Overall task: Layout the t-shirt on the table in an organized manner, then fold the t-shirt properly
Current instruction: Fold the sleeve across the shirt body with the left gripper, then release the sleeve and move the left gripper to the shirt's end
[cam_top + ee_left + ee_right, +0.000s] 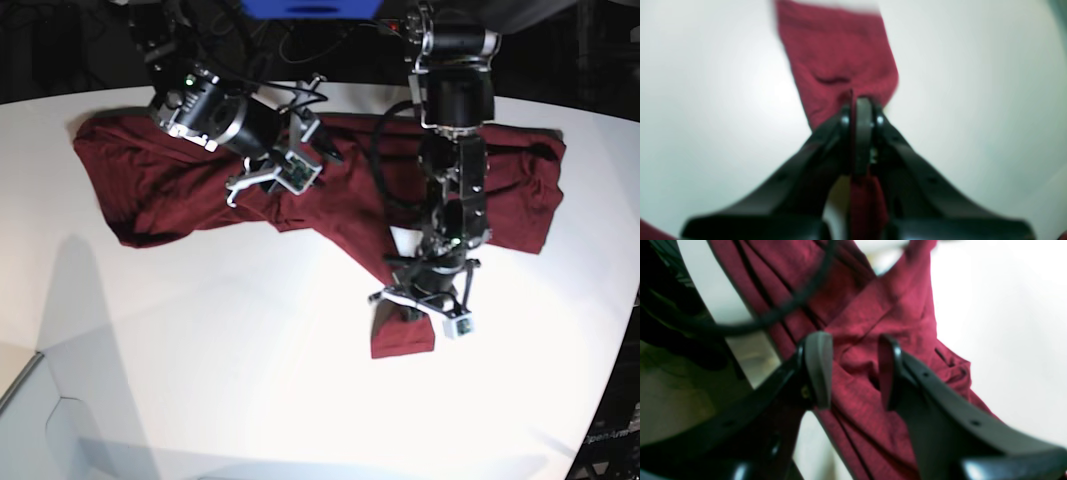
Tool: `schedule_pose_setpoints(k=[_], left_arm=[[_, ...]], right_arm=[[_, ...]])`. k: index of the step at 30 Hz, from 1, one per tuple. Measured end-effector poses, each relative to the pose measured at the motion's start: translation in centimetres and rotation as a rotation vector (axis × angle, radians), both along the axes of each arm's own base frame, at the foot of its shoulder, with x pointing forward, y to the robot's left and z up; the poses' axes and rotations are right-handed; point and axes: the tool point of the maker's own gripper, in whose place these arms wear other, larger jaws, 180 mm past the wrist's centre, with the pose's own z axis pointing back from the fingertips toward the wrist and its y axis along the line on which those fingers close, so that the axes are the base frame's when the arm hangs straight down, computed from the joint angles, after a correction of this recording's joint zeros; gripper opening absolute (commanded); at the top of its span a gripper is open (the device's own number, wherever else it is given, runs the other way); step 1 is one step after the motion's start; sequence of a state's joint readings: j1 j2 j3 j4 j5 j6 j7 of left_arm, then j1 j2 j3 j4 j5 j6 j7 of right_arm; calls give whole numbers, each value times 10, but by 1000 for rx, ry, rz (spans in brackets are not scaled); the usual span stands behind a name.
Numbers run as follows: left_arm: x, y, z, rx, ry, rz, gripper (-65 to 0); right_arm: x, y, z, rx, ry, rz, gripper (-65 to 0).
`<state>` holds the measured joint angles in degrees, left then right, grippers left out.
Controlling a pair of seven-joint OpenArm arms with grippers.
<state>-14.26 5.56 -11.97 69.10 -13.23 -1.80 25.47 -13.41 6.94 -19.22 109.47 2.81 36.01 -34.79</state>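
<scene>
The t-shirt lies spread in a rumpled band across the upper half of the white table in the base view, one narrow strip trailing down toward the lower centre. My left gripper is pinched tight on that strip, maroon cloth showing between my jaws in the left wrist view. My right gripper hangs over the bunched fabric at upper left, fingers parted, holding nothing.

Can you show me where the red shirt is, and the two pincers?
t-shirt (170,185), base view, flat body cloth.
left pincer (863,108), left wrist view, shut tips pinching the cloth.
right pincer (853,368), right wrist view, gap between open tips.
</scene>
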Motion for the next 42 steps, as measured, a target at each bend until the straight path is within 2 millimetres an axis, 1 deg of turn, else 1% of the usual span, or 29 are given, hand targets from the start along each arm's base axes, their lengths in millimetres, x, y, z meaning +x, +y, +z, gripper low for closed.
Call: schedule_pose_setpoints(k=[2,4,5,7,11,15,18,23,25,27,29,31,35,42], left_arm=[[4,6,28,-12,-64,4,-648],[2,8,50,-28,-97,-20,-648],[-3,11,57,-43,-106,-23,-648],[-17,26,63,-80,-117,11,-648],[-53,61,48,-97,-69,103,-648],[-84,74,41,-105,-52,138,-648],[-103,88,40,-83,-48,172,-648],[-121,102,45,-57,-53,207,-648],[-128,108,50,-41,-57,217,-648],[-135,112,57,-25,-75,229,-648],[-141,114,57,-16,-71,232,-648],[-148,116,55,-9,-62,237,-648],[-166,130,46,8,-26,276,-648],[-179,130,26,4,35,278,-648]], right_arm=[[0,0,-2,-4,5,0,-413],[0,0,-2,-2,6,0,-413],[-1,-1,-3,-4,9,0,-413],[-1,-1,-4,-8,11,-1,-413],[-1,-1,-4,-6,13,-1,-413],[-1,-1,-4,-6,12,-1,-413],[-1,0,-4,-3,10,0,-413],[-1,1,-3,1,9,4,-413],[-1,2,-3,3,8,4,-413],[-1,1,-3,0,9,4,-413],[0,1,-2,-1,6,4,-413],[1,1,-1,-1,1,4,-413],[2,1,-1,-2,-1,4,-413],[3,1,-1,-2,-1,3,-413]])
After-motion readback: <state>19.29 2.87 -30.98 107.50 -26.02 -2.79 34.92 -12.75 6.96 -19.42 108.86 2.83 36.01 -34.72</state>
